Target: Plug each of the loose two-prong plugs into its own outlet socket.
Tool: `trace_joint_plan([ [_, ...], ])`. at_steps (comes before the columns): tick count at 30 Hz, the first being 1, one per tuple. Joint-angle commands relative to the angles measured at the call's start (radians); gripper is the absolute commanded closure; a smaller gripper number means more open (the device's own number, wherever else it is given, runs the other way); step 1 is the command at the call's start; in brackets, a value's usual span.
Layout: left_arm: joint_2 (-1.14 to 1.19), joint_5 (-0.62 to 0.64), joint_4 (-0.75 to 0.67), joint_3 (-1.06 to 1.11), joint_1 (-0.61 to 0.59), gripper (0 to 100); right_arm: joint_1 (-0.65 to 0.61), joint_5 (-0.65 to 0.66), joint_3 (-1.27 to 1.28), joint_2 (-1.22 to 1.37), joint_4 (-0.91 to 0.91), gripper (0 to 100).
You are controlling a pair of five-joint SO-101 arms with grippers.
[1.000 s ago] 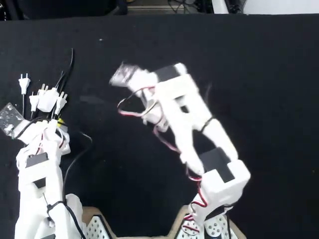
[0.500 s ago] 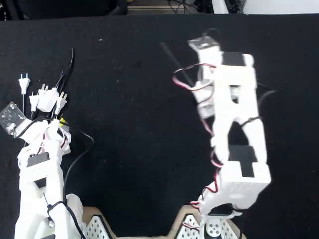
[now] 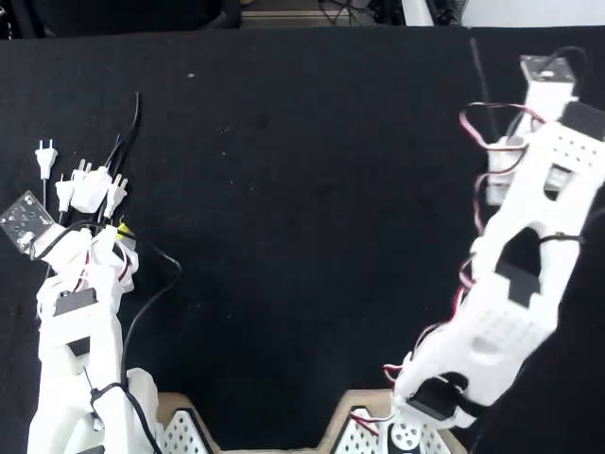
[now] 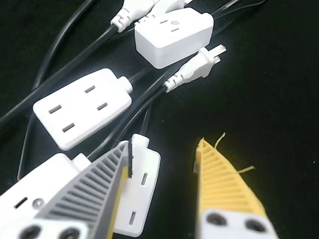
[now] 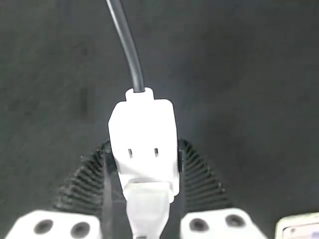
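Clamping the right end effector [image 5: 144, 149] on a white outlet socket [image 5: 142, 132] trailing a black cord [image 5: 124, 45], far across the black desk [image 3: 284, 189] from the socket cluster [image 3: 90, 189]. Holding the left end effector [image 4: 164, 147] half open directly over that cluster, a loose two-prong plug [image 4: 197, 69] lying among its sockets.

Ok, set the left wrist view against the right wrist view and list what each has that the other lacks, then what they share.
Left wrist view: the open left gripper above several free outlet blocks and a loose two-prong plug. Right wrist view: the right gripper shut on the held outlet block. Both: white socket hardware on black cords, against the black table.
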Motion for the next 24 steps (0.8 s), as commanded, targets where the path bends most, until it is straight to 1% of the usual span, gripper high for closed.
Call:
trace_joint_plan([
  [1,-0.028,-0.005,-0.009,-0.053,0.008,78,0.048,0.041,-0.282,0.147,-0.015,98.8],
  [5,-0.028,-0.084,-0.014,-0.050,0.013,78,0.104,0.066,-0.582,0.358,-0.014,98.8],
  [9,-0.028,-0.100,-0.015,-0.050,0.015,78,0.144,0.068,-0.835,0.536,-0.014,98.8],
  [12,-0.028,-0.100,-0.015,-0.050,0.015,78,0.152,0.071,-0.961,0.634,-0.021,98.8],
  [16,-0.025,-0.100,-0.015,-0.050,0.015,78,0.158,0.124,-1.030,0.736,-0.028,98.8],
  [20,-0.026,-0.100,-0.015,-0.050,0.015,78,0.178,0.124,-1.023,0.805,-0.097,98.8],
  [24,-0.026,-0.100,-0.015,-0.050,0.015,78,0.178,0.120,-1.024,0.831,-0.098,98.8],
])
